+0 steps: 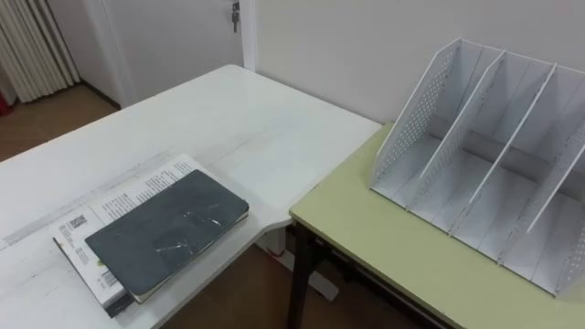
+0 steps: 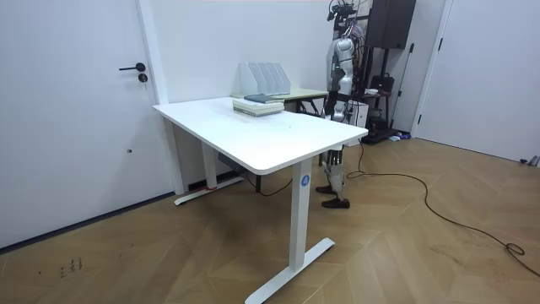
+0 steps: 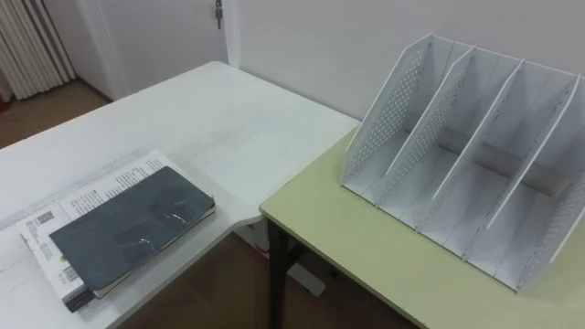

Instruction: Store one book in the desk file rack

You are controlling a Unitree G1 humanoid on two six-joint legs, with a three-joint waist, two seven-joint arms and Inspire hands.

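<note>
Room view shows the robot standing by the far tables. The broad white desk [image 1: 228, 119] spreads left of the rack, and the pale green table [image 1: 384, 247] lies beneath it. The white perforated file rack [image 1: 484, 155] has empty slots that open towards the robot. Well left of the rack, a dark grey rectangular book [image 1: 164, 228] lies flat on a white printed book [image 1: 101, 206] — its long axis angles towards the rack, so the left arm is probably nearer. The hands [image 2: 332, 108] are too small to tell released from clenched.

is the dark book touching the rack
Apart. The left eye view shows the dark book on the white table and the rack on the green desk, bare tabletop between them.
</note>
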